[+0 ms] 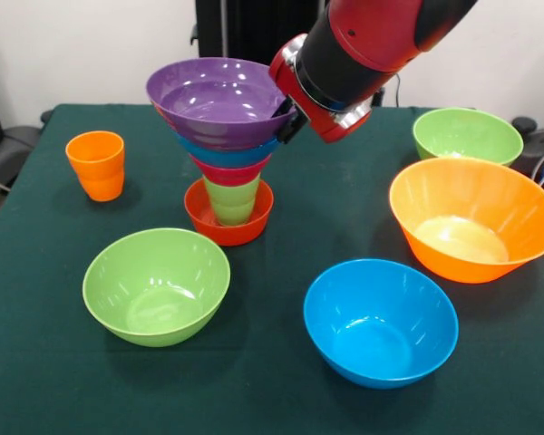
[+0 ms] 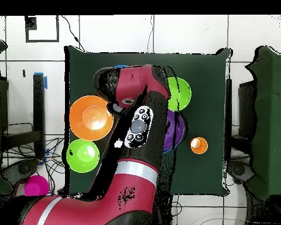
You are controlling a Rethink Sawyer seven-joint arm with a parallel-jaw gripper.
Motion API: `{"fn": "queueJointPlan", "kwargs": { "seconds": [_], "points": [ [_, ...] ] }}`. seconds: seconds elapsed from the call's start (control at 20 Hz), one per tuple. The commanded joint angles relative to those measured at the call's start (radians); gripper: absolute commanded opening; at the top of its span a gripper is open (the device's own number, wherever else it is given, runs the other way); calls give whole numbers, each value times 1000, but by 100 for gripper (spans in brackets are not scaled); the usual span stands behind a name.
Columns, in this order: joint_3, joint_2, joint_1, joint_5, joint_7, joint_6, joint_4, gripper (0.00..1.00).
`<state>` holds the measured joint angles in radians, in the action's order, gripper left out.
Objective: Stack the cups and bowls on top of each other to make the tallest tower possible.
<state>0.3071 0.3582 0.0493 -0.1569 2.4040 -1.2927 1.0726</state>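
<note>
The tower stands mid-table: a small red-orange bowl (image 1: 228, 222) holds the light green cup (image 1: 233, 199), then a pink bowl (image 1: 231, 171), a blue bowl (image 1: 228, 153) and a wide purple bowl (image 1: 216, 98) on top. The purple bowl also shows in the overhead view (image 2: 175, 132), partly under the arm. My gripper (image 1: 287, 123) is at the purple bowl's right rim, mostly hidden behind it and the wrist. The orange cup (image 1: 97, 165) (image 2: 199, 145) stands alone, left of the tower in the front view.
Loose bowls stand round the tower: a lime green one (image 1: 156, 285) at front left, a blue one (image 1: 381, 322) at front right, the very large orange one (image 1: 476, 217) (image 2: 91, 117) at right, another lime green one (image 1: 467, 136) behind it.
</note>
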Motion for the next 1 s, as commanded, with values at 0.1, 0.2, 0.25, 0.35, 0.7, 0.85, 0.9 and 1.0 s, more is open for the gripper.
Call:
{"fn": "queueJointPlan", "kwargs": {
  "seconds": [0.1, 0.2, 0.25, 0.35, 0.7, 0.85, 0.9, 1.0],
  "points": [
    [-119, -21, -26, 13, -18, 97, 80, 0],
    [-119, -24, -27, 14, -19, 96, 78, 0],
    [-118, -23, -26, 14, -19, 93, 77, 0],
    [-116, -21, -25, 15, -19, 86, 80, 0],
    [-108, -10, -16, 21, -11, 29, 88, 0],
    [-104, -6, -12, 23, -4, 17, 93, 0],
    [-102, -6, -10, 23, -2, 12, 93, 0],
    [-104, 0, -8, 31, 6, 4, 105, 0]
  ]
}}
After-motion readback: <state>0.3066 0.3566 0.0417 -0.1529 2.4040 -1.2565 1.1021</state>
